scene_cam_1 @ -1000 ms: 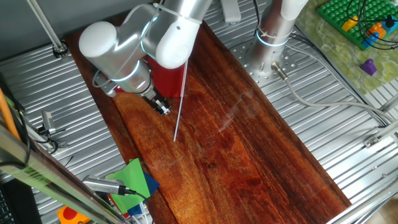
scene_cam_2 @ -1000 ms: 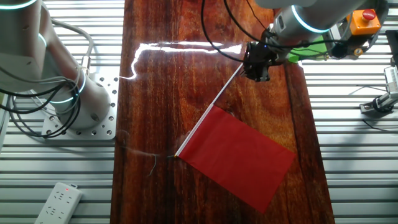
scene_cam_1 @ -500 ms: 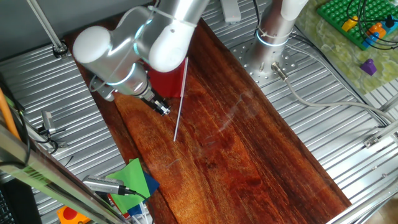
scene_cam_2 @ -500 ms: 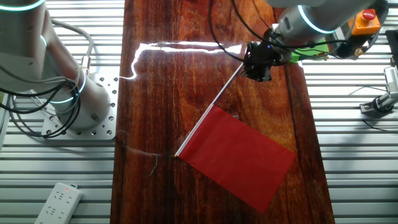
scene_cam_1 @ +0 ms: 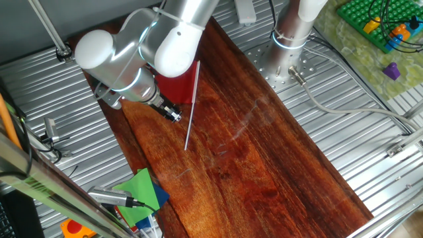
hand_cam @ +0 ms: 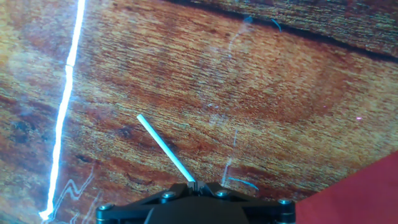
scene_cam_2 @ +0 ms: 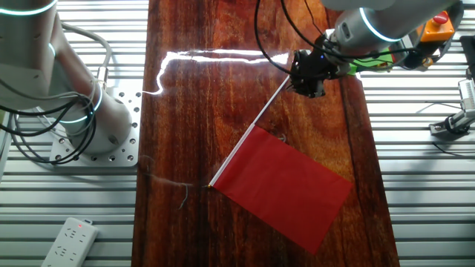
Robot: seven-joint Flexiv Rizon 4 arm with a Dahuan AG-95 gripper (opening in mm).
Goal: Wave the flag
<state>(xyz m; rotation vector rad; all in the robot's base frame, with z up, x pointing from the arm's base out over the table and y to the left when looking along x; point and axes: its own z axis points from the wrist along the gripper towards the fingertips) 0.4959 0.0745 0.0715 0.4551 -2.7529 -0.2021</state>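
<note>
Two fixed cams look down from opposite sides, sharing the wooden board (scene_cam_2: 193, 133); hand cam close above it.

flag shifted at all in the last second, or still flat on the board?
No. In the other fixed view the flag lies at the same angle on the wooden board, its cloth corner at the same spot, stick end under the gripper.

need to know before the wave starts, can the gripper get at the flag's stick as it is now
Probably yes: the gripper already hovers near the bare end of the flag's white stick, shut but not holding it, with nothing on the wooden board blocking it.
</note>
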